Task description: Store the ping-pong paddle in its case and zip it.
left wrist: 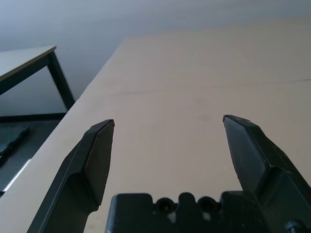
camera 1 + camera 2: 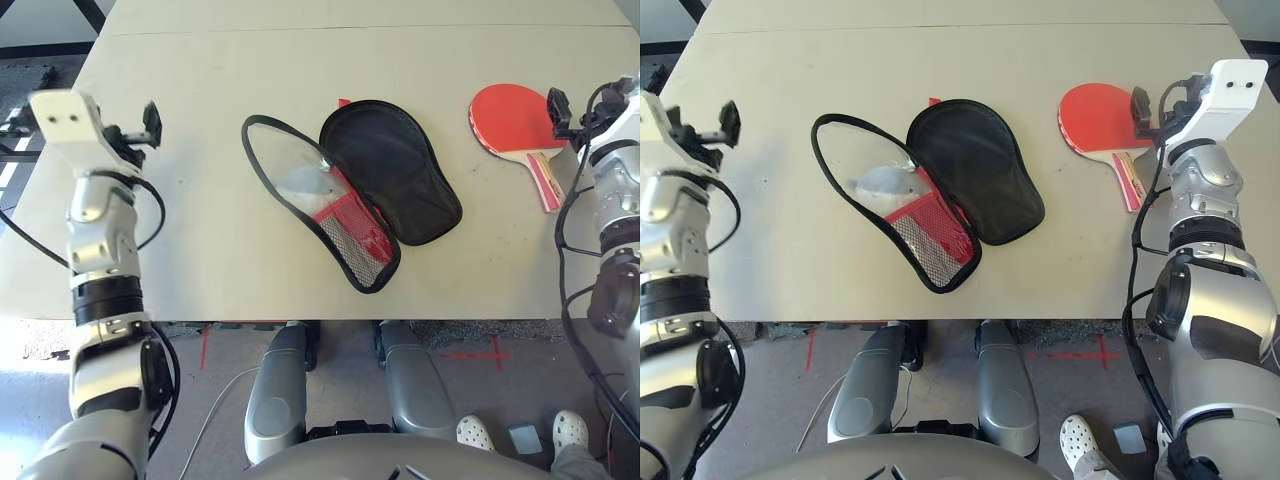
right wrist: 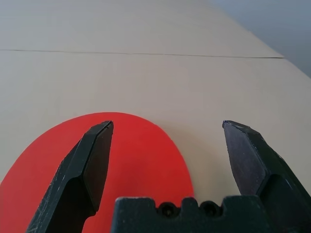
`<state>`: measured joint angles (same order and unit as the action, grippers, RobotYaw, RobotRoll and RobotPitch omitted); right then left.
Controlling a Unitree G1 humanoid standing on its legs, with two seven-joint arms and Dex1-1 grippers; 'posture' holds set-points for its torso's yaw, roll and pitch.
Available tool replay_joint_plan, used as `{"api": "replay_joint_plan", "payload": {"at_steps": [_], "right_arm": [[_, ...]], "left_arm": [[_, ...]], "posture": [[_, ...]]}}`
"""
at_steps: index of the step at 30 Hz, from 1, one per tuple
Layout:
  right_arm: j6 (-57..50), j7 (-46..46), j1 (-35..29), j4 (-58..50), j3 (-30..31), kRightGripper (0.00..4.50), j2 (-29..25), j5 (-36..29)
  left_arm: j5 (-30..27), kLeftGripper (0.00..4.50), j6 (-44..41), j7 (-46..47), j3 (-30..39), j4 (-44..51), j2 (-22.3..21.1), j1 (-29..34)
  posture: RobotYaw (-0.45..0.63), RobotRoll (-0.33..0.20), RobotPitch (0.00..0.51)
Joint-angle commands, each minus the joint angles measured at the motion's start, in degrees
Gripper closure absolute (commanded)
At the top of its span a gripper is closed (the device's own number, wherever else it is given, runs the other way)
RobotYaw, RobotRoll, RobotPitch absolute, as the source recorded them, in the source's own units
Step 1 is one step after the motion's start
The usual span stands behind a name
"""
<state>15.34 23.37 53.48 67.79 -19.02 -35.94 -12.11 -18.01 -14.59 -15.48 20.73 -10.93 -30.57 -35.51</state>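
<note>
The ping-pong paddle [image 2: 508, 119] lies flat at the table's right, red face up, with its wooden handle [image 2: 545, 180] pointing toward the front edge. The case [image 2: 392, 170] lies unzipped and spread open mid-table. Its black-lined half is on the right; the half with the mesh pocket [image 2: 352, 232] and red fabric is on the left. My right gripper [image 2: 1140, 104] hovers open over the paddle's right edge, and the red face [image 3: 121, 165] shows under its fingers. My left gripper [image 2: 150, 124] is open over bare table at the far left, nothing between its fingers [image 1: 97, 155].
The beige table [image 2: 200, 260] has a seam line across its back part. Its front edge runs just above my legs. A person's white shoes [image 2: 474, 432] stand on the floor at the front right. Another table [image 1: 29, 60] stands off to the left.
</note>
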Motion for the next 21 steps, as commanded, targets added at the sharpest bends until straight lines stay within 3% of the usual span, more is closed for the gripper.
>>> {"api": "replay_joint_plan", "payload": {"at_steps": [1, 9, 21], "right_arm": [[-1.4, 0.4, -1.6, -0.1, -0.8, 0.03, 0.2, -0.6], [-3.2, 1.7, -2.1, -0.4, -0.3, 0.03, 0.8, -0.5], [-10.0, 5.4, -0.6, -3.2, 0.5, 0.03, -0.5, -0.5]], "left_arm": [[-4.1, 0.0, -8.5, -4.5, -2.9, 8.0, -1.5, -0.1], [-12.5, 0.0, -19.7, -17.1, -10.8, 23.8, -4.7, -1.3], [-20.0, 0.0, -32.1, -27.4, -20.1, 34.7, -8.6, -3.1]], "posture": [[0.01, 0.0, 0.242], [0.02, 0.0, 0.239], [-0.02, 0.0, 0.232]]}}
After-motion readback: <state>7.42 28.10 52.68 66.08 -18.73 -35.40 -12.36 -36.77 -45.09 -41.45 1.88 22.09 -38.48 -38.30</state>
